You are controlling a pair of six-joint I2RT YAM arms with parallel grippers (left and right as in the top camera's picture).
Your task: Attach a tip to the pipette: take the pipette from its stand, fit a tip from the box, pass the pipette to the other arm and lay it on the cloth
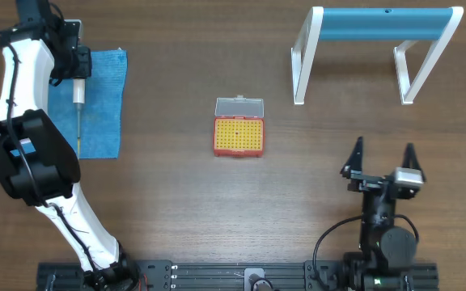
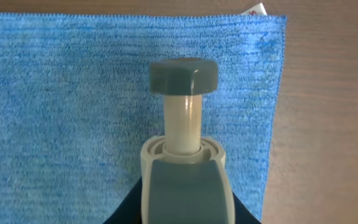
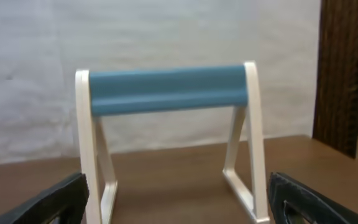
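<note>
At the far left, the pipette [image 1: 79,95] is held lengthwise above the blue cloth [image 1: 105,113], with a thin tip [image 1: 79,133] fitted on its near end. My left gripper [image 1: 76,66] is shut on the pipette's upper body. In the left wrist view the grey plunger cap and cream stem of the pipette [image 2: 184,124] stand out from between the fingers, above the cloth [image 2: 61,112]. My right gripper [image 1: 383,155] sits open and empty near the front right, facing the pipette stand [image 3: 166,90].
The orange tip box [image 1: 239,136], its clear lid folded back, sits mid-table. The white-legged stand with a blue bar [image 1: 379,28] is at the back right. Bare wooden tabletop lies between the cloth, the box and the right arm.
</note>
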